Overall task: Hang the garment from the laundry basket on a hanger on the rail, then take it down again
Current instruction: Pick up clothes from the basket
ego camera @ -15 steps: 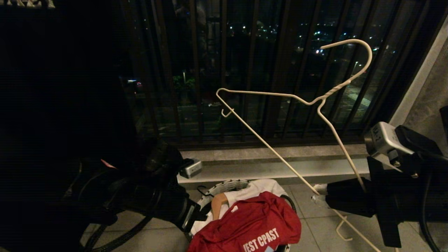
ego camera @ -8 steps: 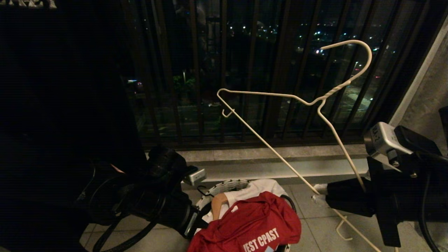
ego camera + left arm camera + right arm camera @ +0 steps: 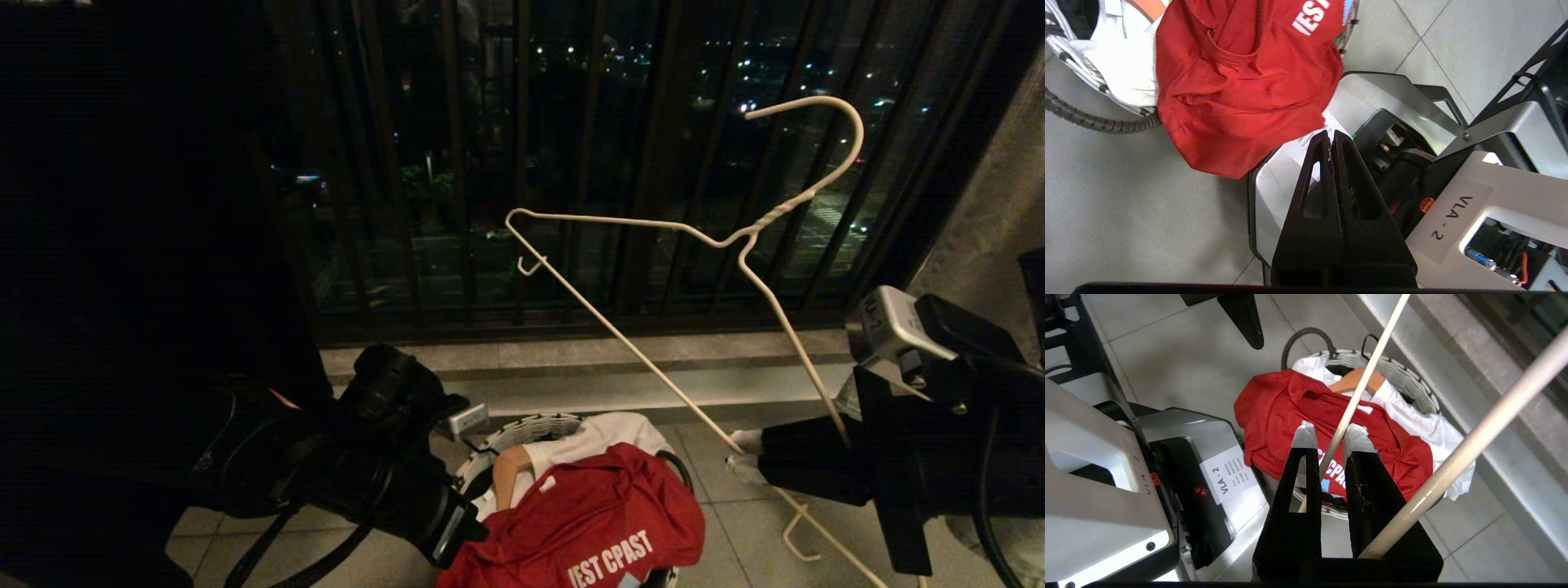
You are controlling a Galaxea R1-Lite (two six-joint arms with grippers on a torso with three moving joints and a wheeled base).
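Two grippers, two hangers, one red T-shirt (image 3: 588, 523) heaped on the laundry basket (image 3: 531, 429).
Right gripper (image 3: 744, 453) clamps the white wire hanger (image 3: 653, 224); left gripper (image 3: 1331, 139), fingers together, hovers beside the shirt.

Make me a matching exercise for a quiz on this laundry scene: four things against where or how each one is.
Things:
1. red T-shirt
2. white wire hanger
3. left gripper
4. wooden hanger

States:
a. shut on nothing
b. draped over the basket's rim
c. clamped in the right gripper
d. lying in the basket on the white cloth

Pairs: 1-b, 2-c, 3-a, 4-d
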